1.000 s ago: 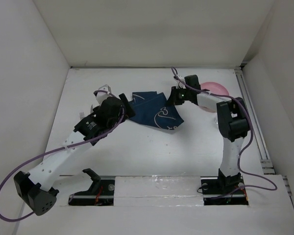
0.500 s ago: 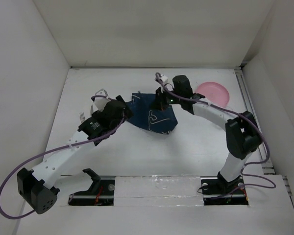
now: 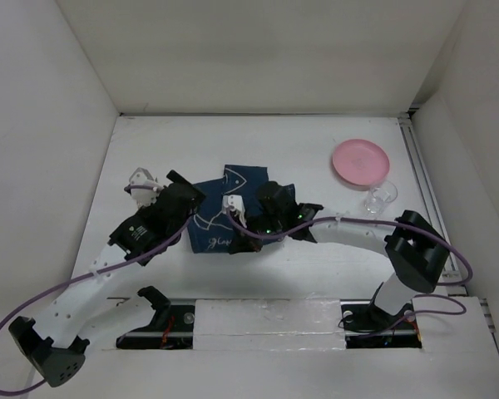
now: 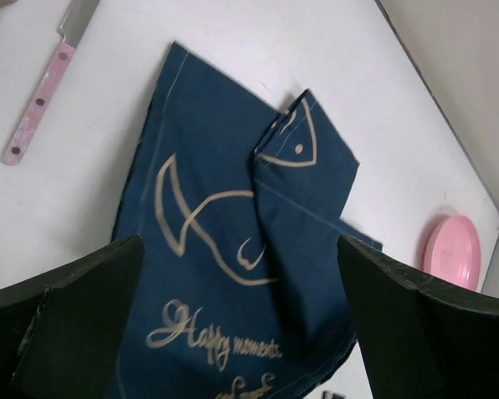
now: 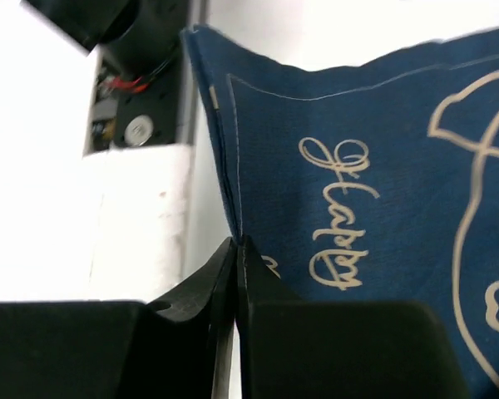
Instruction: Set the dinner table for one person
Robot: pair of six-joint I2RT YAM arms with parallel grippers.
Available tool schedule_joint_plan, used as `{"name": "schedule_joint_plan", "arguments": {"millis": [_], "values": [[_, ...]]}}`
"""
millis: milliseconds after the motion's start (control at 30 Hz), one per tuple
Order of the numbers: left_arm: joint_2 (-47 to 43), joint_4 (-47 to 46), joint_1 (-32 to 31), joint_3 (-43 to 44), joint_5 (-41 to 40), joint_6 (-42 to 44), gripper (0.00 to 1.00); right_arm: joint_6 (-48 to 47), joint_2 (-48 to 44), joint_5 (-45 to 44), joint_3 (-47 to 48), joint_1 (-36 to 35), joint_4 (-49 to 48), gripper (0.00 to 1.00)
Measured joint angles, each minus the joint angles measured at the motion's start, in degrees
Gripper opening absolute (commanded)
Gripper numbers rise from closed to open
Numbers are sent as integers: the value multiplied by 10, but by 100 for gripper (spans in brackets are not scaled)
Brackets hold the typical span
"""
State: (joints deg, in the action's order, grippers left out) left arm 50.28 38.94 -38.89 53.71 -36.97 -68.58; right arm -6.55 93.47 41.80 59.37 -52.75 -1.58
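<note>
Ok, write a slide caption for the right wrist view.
Right jaws pinched shut on an edge of the navy placemat, cream "Happy" script showing.

Top view steeply down over dinner table (image 3: 274, 141), both wrist views close above, all three sharing the placemat (image 3: 241, 179)

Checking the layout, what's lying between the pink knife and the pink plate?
In the left wrist view: past the knife comes the navy cloth, one corner folded over, then bare table up to the plate.
</note>
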Motion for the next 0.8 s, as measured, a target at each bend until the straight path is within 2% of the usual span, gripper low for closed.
{"name": "schedule_joint_plan", "arguments": {"millis": [100,200,233,400,533,667,800], "values": [[-21,8,0,-9,-7,-8,100,-6,0,-10,-19,-32,2,34],[-21,12,0,-12,-10,-10,100,-11,-1,-18,-42,-53,4,85],[-19,11,0,-15,-10,-10,100,-13,-2,-19,-50,-58,6,100],[11,-12,0,-46,2,-10,100,-3,-45,-75,-91,-68,15,100],[47,-41,0,-87,28,-16,100,43,-88,-223,-89,-65,10,100],[80,-71,0,-121,60,-33,100,103,-81,-322,-64,-3,10,100],[99,-98,0,-149,88,-55,100,113,-22,-333,-13,83,15,100]]}}
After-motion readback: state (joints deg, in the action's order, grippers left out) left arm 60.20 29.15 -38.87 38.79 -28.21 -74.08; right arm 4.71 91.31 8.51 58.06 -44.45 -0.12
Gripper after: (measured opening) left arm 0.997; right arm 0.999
